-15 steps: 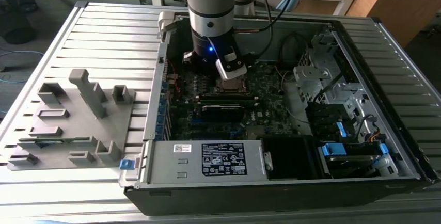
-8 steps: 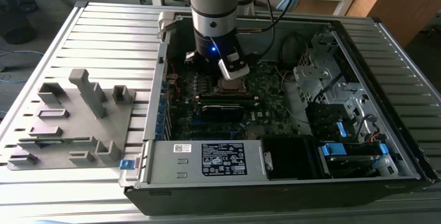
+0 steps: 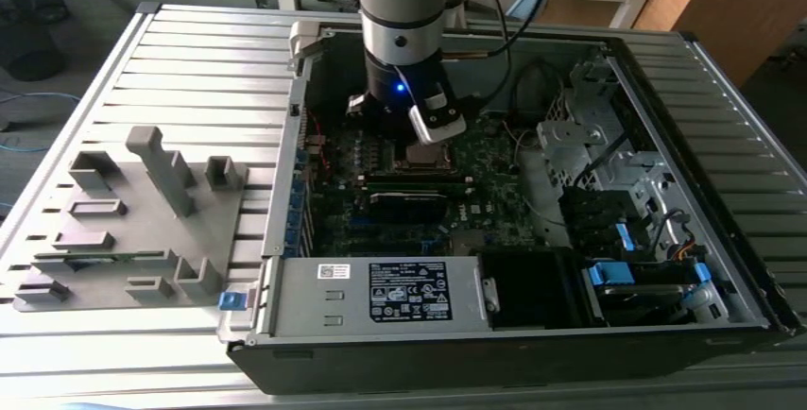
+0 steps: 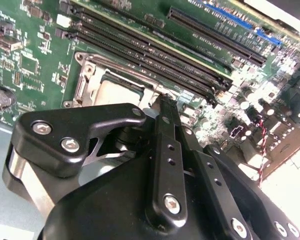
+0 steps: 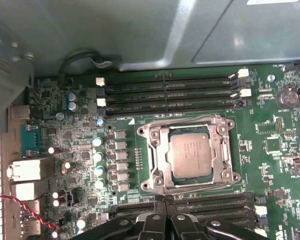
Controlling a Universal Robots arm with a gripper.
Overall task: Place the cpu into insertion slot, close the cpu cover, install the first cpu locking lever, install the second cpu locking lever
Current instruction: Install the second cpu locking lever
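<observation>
Silver-grey square cpu (image 5: pixel 191 157) sits in dark insertion slot (image 5: pixel 162 168), thin silver cpu cover (image 5: pixel 224 150) down around it. Black gripper (image 5: pixel 166 209) hovers beside the socket – fingers together, holding nothing. Chip looks light, rigid, fragile – edge grip only.

An open computer case (image 3: pixel 706 60) lies on a slatted metal table (image 3: pixel 189 60). At nine o'clock from it sits a grey fixture block (image 3: pixel 139 212). Its power supply (image 3: pixel 378 292) occupies six o'clock, blue-tabbed drive bays (image 3: pixel 630 273) four o'clock.
</observation>
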